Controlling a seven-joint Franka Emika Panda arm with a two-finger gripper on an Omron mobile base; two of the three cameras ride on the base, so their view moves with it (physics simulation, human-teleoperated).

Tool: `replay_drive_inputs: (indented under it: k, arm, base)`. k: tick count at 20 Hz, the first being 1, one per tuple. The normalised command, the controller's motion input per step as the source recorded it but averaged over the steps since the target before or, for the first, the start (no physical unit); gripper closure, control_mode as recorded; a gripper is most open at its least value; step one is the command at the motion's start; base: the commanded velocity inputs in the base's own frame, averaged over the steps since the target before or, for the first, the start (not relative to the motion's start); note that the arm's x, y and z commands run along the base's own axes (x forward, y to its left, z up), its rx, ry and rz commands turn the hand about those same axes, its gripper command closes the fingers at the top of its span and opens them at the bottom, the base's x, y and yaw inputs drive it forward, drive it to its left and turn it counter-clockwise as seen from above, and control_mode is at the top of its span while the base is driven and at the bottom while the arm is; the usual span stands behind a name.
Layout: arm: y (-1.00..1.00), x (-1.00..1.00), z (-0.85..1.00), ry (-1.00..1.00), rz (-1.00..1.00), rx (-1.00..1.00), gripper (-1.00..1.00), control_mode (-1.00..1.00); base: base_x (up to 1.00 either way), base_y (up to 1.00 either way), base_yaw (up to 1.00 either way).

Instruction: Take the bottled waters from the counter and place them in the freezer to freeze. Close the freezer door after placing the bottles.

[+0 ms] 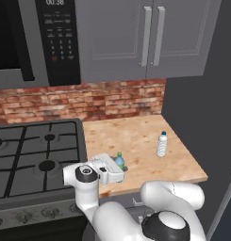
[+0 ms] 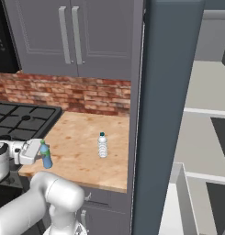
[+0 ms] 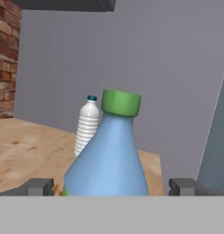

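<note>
Arm pose: I saw the white arm bent low at the lower centre of the left base view, forearm reaching level toward the front edge of the light tan butcher-block counter (image 1: 136,136).
Gripper: the two-finger gripper (image 3: 111,186) pointed sideways along the counter, its dark fingertips (image 3: 39,186) standing wide apart at the bottom corners of the hand view, nothing clamped.
Blue bottle: the blue-tinted plastic bottle with the green cap (image 3: 109,160) stood upright between the spread fingers in the hand view; I could not tell whether either tip touched it. In the right base view it sat at lower left, just beside the white hand.
Clear bottle: the whitish ribbed bottle with the blue cap (image 1: 162,144) stood upright at centre right of the left base view, well apart from the hand.
Freezer: the dark slate-grey freezer (image 2: 210,133) filled the right of the right base view, pale shelves exposed.
Freezer door: the tall slate-grey door panel (image 2: 164,114) stood open, edge-on at centre right.
Surroundings: I noted the black gas stove (image 1: 34,153) at left and the red brick backsplash (image 1: 79,101) behind.
</note>
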Motion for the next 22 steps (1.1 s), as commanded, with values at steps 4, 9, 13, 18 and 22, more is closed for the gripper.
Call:
replay_drive_inputs:
  k: [4,9,13,18,22]
  arm:
    - [-0.01,0.0,0.0,0.0,0.0,0.0,-1.0,-1.0]
    - [0.0,0.0,0.0,0.0,0.0,0.0,-1.0,-1.0]
    - [0.0,0.0,0.0,0.0,0.0,0.0,-1.0,-1.0]
    - [0.0,0.0,0.0,0.0,0.0,0.0,1.0,-1.0]
    - [0.0,0.0,0.0,0.0,0.0,0.0,1.0,-1.0]
  base:
    - [0.0,0.0,0.0]
    - [0.0,0.0,0.0]
    - [0.0,0.0,0.0]
    - [0.0,0.0,0.0]
    - [0.0,0.0,0.0]
